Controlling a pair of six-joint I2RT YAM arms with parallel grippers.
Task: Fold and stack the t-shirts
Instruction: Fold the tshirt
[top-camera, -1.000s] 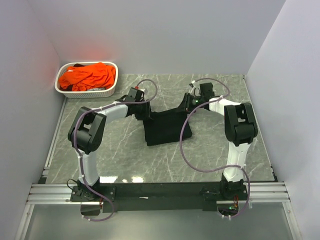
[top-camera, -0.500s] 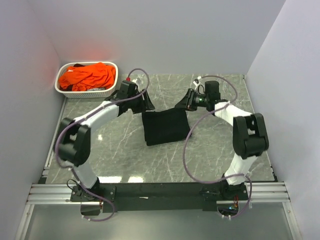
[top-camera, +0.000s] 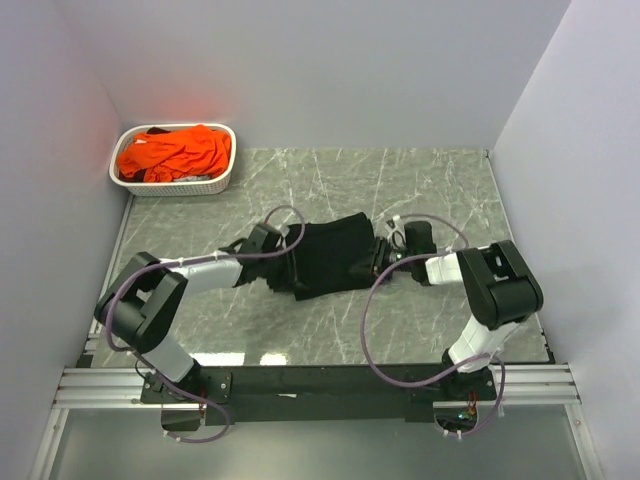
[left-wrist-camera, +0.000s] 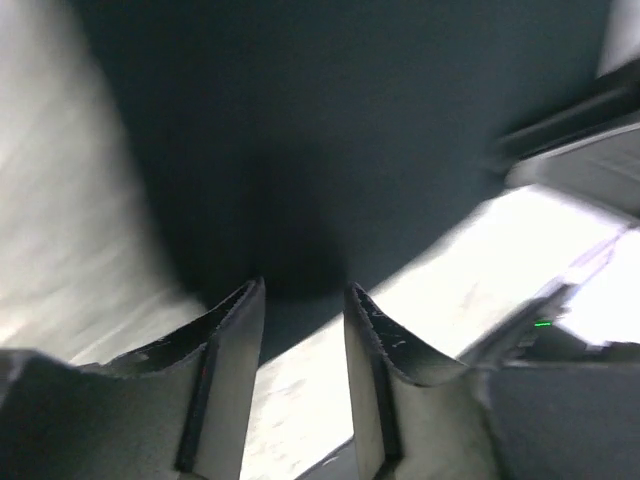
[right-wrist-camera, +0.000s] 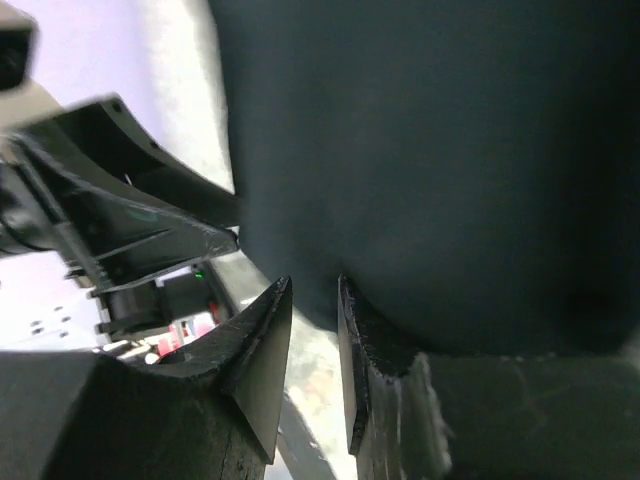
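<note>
Both arms reach in low, one at each side of the black t-shirt, which lies mid-table.

The left gripper meets the tee's left edge and the right gripper its right edge, likely so that the two can lay the folded cloth flat and even. Each wrist view shows the fingers drawn near together with a narrow slit between them and dark cloth just past the tips. Whether they nip the cloth I cannot tell. Far back on the left, well apart, the orange t-shirts wait heaped in the white basket. The right arm's purple cable loops just beside the tee and might snag it.
</note>
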